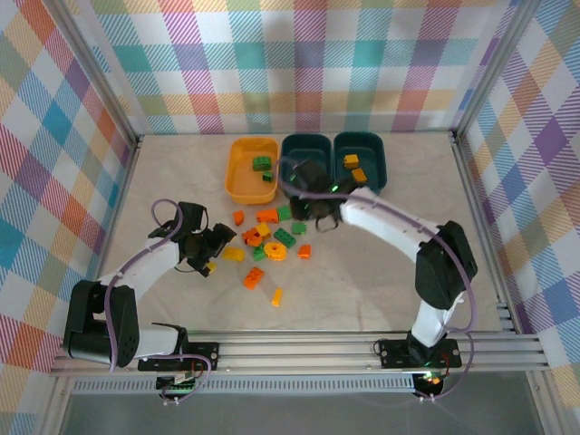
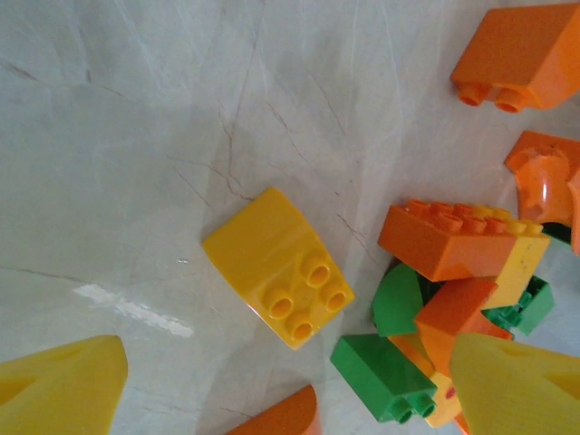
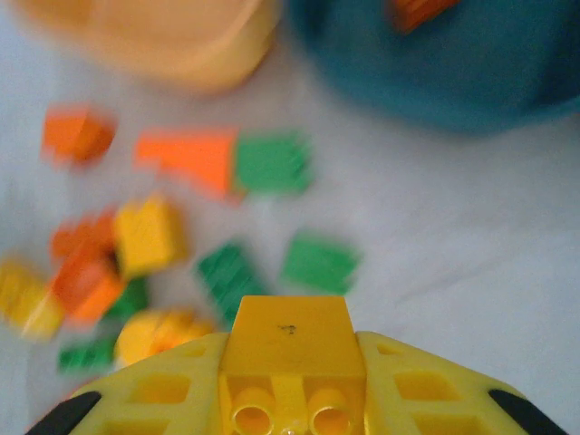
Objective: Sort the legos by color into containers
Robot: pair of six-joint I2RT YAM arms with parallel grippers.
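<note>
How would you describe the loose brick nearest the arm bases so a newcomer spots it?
Find the heap of legos in the middle of the table. Come toward the near edge, past an orange brick. The yellow brick lies alone just right of it, touching nothing, the loose piece nearest that edge.

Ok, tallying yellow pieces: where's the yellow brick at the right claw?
In the right wrist view, the yellow brick sits bottom centre, gripped by the right claw, with the loose pile at left and a teal tub at top right.
</note>
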